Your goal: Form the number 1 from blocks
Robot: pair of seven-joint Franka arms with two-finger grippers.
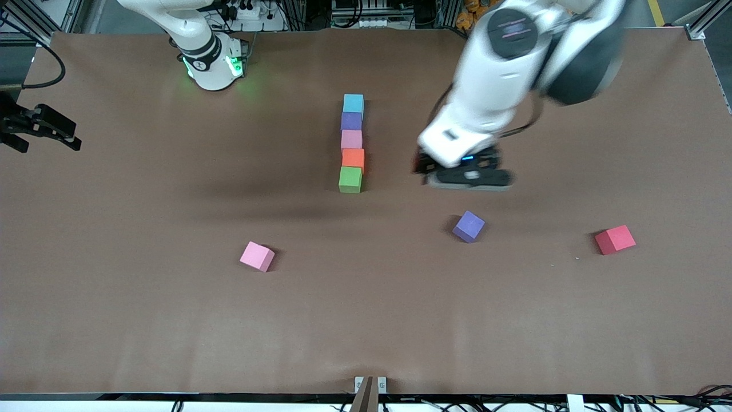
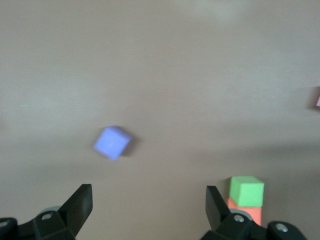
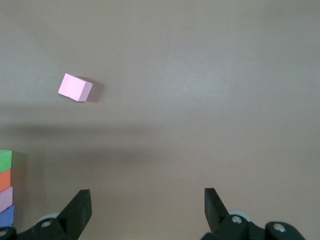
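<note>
Over the table (image 1: 114, 229), left tool (image 2: 149, 205) hangs open.

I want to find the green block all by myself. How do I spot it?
Look at the straight line of five touching blocks in the middle of the brown table. The green block is the end one nearest the front camera, next to the orange block.
</note>
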